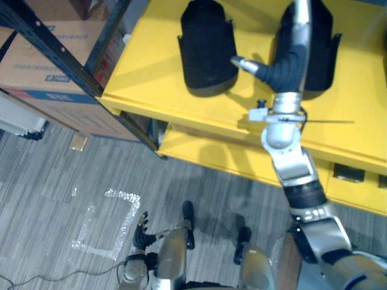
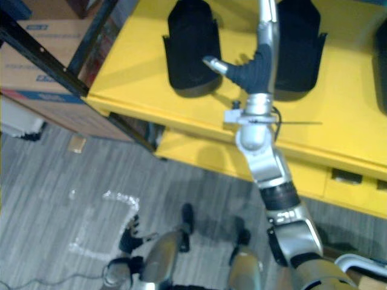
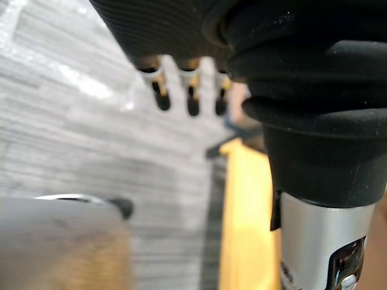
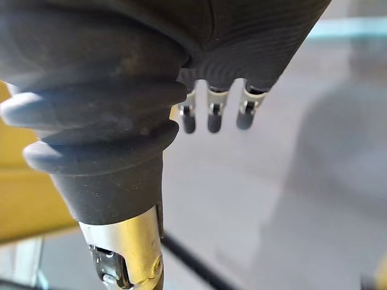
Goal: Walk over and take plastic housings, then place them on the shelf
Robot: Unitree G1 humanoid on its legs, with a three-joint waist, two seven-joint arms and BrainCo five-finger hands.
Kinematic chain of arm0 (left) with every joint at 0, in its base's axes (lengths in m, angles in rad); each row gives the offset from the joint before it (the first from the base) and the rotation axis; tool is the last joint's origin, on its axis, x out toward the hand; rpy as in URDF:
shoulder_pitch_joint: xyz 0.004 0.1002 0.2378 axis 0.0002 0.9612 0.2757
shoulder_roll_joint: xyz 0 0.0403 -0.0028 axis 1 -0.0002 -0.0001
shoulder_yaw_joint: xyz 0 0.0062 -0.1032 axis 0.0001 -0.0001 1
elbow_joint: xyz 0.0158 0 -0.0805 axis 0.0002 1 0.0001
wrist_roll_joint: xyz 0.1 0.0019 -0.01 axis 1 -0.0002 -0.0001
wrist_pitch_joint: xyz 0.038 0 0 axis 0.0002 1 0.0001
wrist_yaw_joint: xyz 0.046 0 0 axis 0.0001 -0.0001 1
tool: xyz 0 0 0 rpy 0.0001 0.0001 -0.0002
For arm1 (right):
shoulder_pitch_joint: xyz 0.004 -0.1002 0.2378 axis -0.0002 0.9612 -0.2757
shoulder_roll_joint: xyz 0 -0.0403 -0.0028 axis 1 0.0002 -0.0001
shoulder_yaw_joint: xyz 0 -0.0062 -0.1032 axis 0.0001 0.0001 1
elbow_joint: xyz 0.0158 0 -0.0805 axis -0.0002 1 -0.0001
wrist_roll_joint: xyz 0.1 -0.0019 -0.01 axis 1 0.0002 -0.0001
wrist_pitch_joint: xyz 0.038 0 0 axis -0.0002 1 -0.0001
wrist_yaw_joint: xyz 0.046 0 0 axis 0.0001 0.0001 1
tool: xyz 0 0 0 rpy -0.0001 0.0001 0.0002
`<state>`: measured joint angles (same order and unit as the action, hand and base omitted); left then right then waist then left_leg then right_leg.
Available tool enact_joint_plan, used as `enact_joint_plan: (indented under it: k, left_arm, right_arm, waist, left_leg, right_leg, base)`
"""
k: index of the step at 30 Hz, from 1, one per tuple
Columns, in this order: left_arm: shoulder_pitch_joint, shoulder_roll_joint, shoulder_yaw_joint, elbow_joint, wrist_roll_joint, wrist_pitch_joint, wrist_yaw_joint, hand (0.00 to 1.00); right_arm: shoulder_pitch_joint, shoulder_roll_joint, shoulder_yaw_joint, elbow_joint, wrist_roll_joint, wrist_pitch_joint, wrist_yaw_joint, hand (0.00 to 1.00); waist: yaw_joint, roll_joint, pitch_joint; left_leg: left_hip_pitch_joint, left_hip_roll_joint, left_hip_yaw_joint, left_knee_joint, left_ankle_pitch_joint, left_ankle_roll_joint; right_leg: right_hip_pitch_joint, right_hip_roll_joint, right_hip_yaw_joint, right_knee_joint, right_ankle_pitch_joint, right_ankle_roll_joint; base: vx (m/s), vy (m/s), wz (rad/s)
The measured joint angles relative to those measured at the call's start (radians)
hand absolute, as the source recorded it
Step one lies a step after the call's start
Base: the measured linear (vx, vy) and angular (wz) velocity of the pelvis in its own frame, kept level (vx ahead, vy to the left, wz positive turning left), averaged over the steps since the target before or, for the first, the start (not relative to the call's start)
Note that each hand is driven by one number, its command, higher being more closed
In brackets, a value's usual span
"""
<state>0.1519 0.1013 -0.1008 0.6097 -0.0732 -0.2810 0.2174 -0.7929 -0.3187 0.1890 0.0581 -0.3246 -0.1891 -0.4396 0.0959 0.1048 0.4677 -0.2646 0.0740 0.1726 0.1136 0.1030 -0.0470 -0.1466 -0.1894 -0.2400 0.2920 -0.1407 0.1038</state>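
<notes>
Two black plastic housings stand upright on the yellow shelf top (image 1: 151,78). The left housing (image 1: 208,48) stands free. My right hand (image 1: 289,63) reaches over the shelf in front of the right housing (image 1: 323,42) and hides part of it. Its thumb sticks out toward the left housing, and its fingers (image 4: 210,118) are straight with nothing in them. My left hand (image 1: 140,234) hangs low near the floor, its fingers (image 3: 192,99) relaxed and holding nothing.
A dark metal rack post (image 1: 60,54) slants past cardboard boxes (image 1: 42,78) at the left. A lower yellow shelf (image 1: 211,151) lies under the top one. A square of clear tape (image 1: 109,223) marks the grey floor. Another dark object (image 2: 382,66) sits at the shelf's right edge.
</notes>
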Motion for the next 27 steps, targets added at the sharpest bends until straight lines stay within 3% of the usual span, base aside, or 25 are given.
enact_joint_plan:
  k: [8,13,16,23,27]
  left_arm:
    - [-0.007,0.001,-0.001,0.014,-0.04,0.0,-0.002,0.0]
    - [-0.023,0.001,-0.006,0.039,-0.062,0.0,-0.003,0.0]
    - [-0.023,0.008,-0.025,0.04,-0.083,0.0,-0.001,0.0]
    - [-0.023,0.008,-0.033,0.04,-0.087,-0.001,0.0,0.0]
    - [-0.023,0.008,-0.035,0.042,-0.087,-0.004,0.0,0.0]
  right_arm:
    - [-0.061,-0.043,0.022,0.01,0.04,0.002,0.078,0.0]
    - [-0.084,-0.041,0.038,0.02,0.084,0.121,0.074,0.0]
    - [-0.086,-0.037,0.029,0.072,0.085,0.156,0.033,0.0]
    - [-0.136,-0.037,0.016,0.156,0.135,0.176,0.057,0.0]
    - [-0.14,-0.036,0.017,0.181,0.154,0.216,0.093,0.0]
  waist:
    - [-0.001,0.006,0.016]
    - [0.0,0.006,0.016]
    - [0.001,0.007,0.016]
    - [0.001,0.016,0.02]
    - [0.003,0.016,0.02]
  left_leg:
    - [-0.017,-0.003,-0.024,0.03,-0.014,0.009]
    - [-0.016,0.0,-0.026,0.034,-0.021,0.004]
    - [-0.016,0.0,-0.025,0.034,-0.021,0.003]
    - [-0.015,0.001,-0.021,0.021,-0.018,-0.001]
    - [-0.001,0.0,-0.018,-0.008,-0.005,-0.004]
  right_leg:
    - [-0.011,-0.001,-0.001,0.027,-0.019,0.008]
    - [-0.011,-0.001,-0.002,0.034,-0.028,0.004]
    - [-0.014,-0.002,-0.002,0.038,-0.03,0.003]
    - [-0.026,-0.003,0.003,0.045,-0.031,0.003]
    - [-0.026,-0.003,0.002,0.044,-0.031,0.002]
  base:
    - [0.06,-0.027,0.02]
    - [0.02,-0.011,0.0]
    - [0.0,0.0,0.0]
    - [0.0,0.001,-0.01]
    - [0.02,-0.007,-0.02]
